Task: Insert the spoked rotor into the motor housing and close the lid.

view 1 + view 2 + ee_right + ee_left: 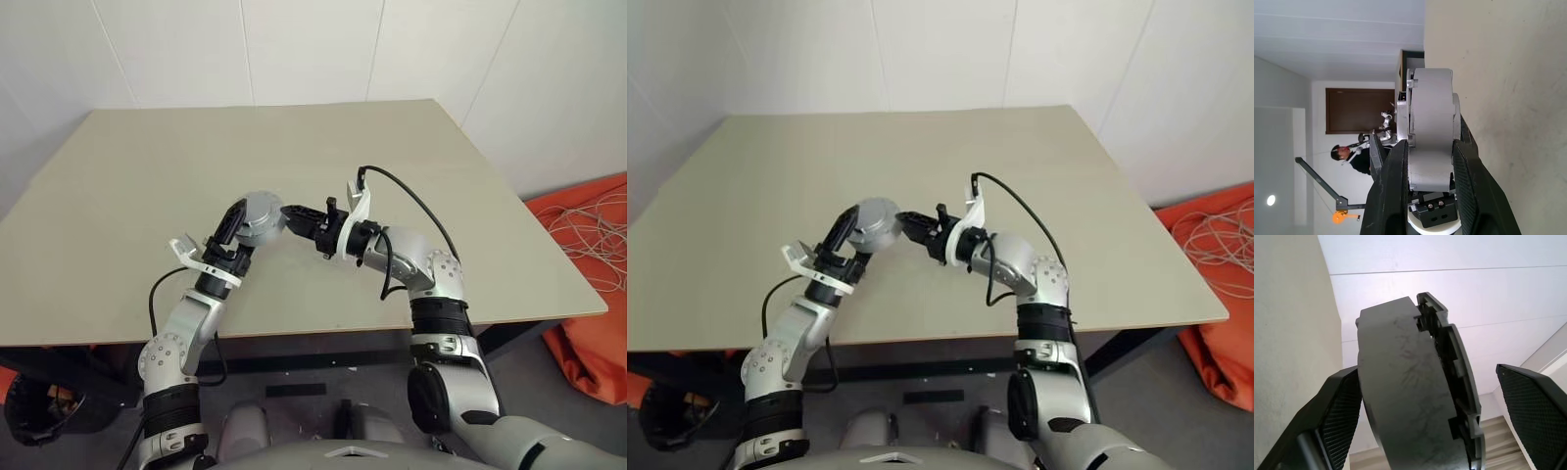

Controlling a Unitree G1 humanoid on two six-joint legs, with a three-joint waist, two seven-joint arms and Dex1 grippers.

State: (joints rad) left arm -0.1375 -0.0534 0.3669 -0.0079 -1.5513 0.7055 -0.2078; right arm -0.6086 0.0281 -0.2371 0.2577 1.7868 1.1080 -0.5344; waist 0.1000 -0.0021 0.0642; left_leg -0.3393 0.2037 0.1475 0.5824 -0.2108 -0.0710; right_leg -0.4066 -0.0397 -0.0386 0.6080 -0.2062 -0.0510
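Observation:
The motor housing, a short round grey cylinder, hangs above the table between both grippers. My right gripper is shut on its rim; in the right wrist view both fingers press on its two flat faces. My left gripper is open around the housing, one pad against it and the other standing well off. A grey notched rim, by its look the lid, lies against one face. I cannot make out the spoked rotor.
The beige table runs wide under and beyond both arms. An orange bag with pale cables lies on the floor to the right. A person stands far off in the room.

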